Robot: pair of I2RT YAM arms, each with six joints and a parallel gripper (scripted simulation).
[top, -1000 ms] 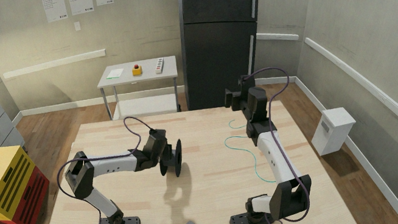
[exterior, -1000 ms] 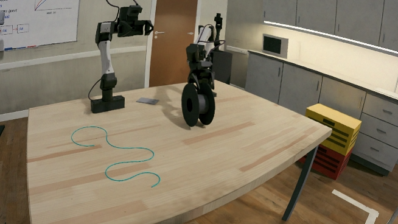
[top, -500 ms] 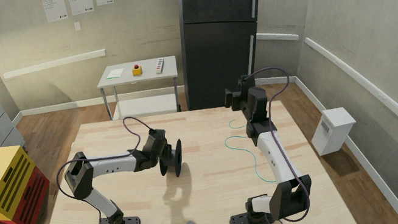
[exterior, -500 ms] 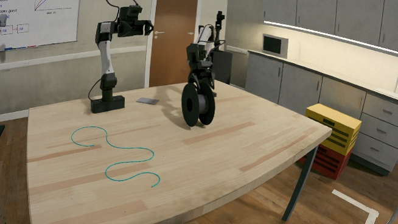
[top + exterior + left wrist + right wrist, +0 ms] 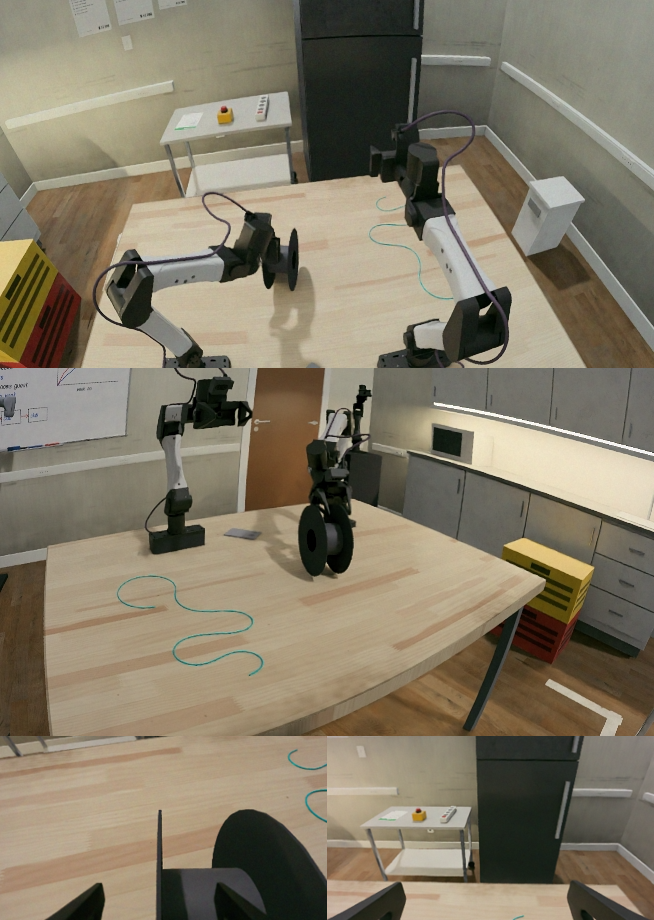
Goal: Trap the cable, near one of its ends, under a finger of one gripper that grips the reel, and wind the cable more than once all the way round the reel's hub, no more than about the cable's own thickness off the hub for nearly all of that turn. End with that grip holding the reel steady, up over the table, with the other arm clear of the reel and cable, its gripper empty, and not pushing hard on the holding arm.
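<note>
The black reel (image 5: 293, 242) (image 5: 334, 538) (image 5: 199, 890) stands on its flange rims on the table, its grey hub level. My left gripper (image 5: 272, 246) (image 5: 325, 510) (image 5: 159, 890) is part open and points down at it; in the left wrist view its fingers stand either side of one flange, one outside and one over the hub, with gaps to the flange. The teal cable (image 5: 418, 260) (image 5: 220, 611) (image 5: 306, 799) (image 5: 518, 917) lies in loose bends on the table, apart from the reel; both ends show in the exterior view. My right gripper (image 5: 375, 161) (image 5: 248, 414) (image 5: 486, 890) is wide open and empty, high above the table.
A small grey flat plate (image 5: 242, 533) (image 5: 313, 366) lies on the table (image 5: 340, 320) (image 5: 375, 628) near the arm bases. The right arm hangs over part of the cable in the top view. A trolley (image 5: 232, 122) and a dark fridge (image 5: 357, 100) stand beyond the table.
</note>
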